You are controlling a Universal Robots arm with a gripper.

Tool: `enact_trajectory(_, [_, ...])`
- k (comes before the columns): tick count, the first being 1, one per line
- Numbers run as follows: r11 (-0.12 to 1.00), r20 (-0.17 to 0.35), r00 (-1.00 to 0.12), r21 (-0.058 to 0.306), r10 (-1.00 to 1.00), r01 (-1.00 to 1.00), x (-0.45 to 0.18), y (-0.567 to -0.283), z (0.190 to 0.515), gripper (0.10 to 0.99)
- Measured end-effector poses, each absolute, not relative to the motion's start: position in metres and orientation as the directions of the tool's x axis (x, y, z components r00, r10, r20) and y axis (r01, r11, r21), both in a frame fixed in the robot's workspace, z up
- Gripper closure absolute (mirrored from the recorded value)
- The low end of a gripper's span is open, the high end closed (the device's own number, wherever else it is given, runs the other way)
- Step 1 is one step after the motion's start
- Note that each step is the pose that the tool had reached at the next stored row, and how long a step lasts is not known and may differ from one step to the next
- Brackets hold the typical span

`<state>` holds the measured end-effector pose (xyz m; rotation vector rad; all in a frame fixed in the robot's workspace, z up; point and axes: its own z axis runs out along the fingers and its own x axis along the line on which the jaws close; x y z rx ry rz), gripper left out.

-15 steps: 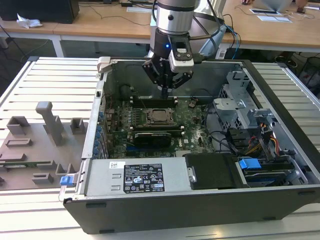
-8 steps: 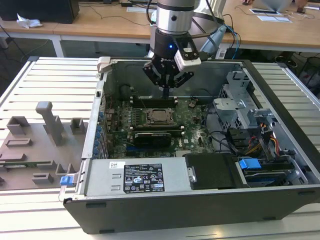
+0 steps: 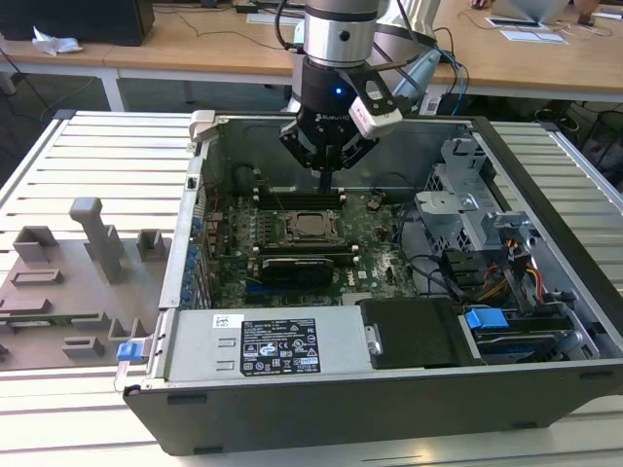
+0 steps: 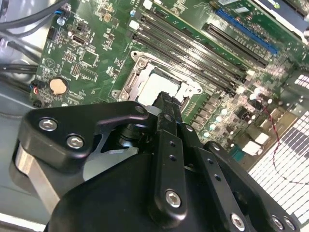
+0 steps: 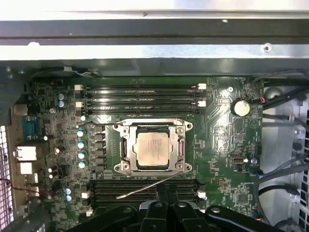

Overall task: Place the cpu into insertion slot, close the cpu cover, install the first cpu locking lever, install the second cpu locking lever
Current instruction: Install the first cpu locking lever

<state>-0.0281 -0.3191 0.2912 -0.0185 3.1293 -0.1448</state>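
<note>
Cpu [image 5: 152, 150]: seated in the socket at the middle of the motherboard [image 5: 227, 140], between the two banks of memory slots [image 5: 140, 96]. We see its pale metal top through the frame window in both wrist views.
cpu cover [image 5: 181, 147]: down around the cpu. The frame borders the chip on all four sides and looks flat to us.
loose lever [image 5: 147, 186]: thin silver rod slanting out from a socket corner across the memory bank on the gripper's side. We read it as unlatched.
other lever [image 5: 104, 124]: thin wire sticking out from the opposite socket corner. We read it as not hooked.
gripper [image 3: 324, 180]: hangs over the memory bank just beside the socket, near the loose lever. In the exterior view it looks clear of the board.
fingers [image 5: 162, 193]: together, and we see nothing between them.
carrier: the motherboard lies on the floor of the open case [image 3: 545, 190], which sits mid bench [image 3: 97, 156].
done: cpu placed and cpu cover closed, as far as we can judge.
left: at least the loose lever is not yet locked. The other lever looks unlocked too.
progress: we judge this about halfway, now at the lever steps.
</note>
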Motion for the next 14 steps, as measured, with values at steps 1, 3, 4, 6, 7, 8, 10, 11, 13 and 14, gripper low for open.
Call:
enact_trajectory(1, [0.995,-0.008,-1.0,-0.092,-0.023,-0.023,-0.0281,-0.3191,0.2912,0.98])
enact_trajectory(3, [0.995,-0.008,-0.999,-0.092,-0.045,-0.044,-0.0281,-0.3191,0.2912,0.98])
enact_trajectory(4, [0.994,-0.008,-0.998,-0.092,-0.06,-0.059,-0.0281,-0.3191,0.2912,0.98])
enact_trajectory(6, [0.992,-0.008,-0.996,-0.092,-0.085,-0.084,-0.0281,-0.3191,0.2912,0.98])
enact_trajectory(7, [0.991,-0.008,-0.995,-0.092,-0.096,-0.095,-0.0281,-0.3191,0.2912,0.98])
enact_trajectory(8, [0.989,-0.008,-0.993,-0.092,-0.114,-0.113,-0.0281,-0.3191,0.2912,0.98])
enact_trajectory(10, [0.987,-0.008,-0.991,-0.092,-0.136,-0.135,-0.0281,-0.3191,0.2912,0.98])
enact_trajectory(11, [0.984,-0.008,-0.988,-0.092,-0.151,-0.15,-0.0281,-0.3191,0.2912,0.98])
enact_trajectory(13, [0.98,-0.008,-0.984,-0.092,-0.179,-0.178,-0.0281,-0.3191,0.2912,0.98])
enact_trajectory(14, [0.976,-0.008,-0.98,-0.092,-0.198,-0.196,-0.0281,-0.3191,0.2912,0.98])
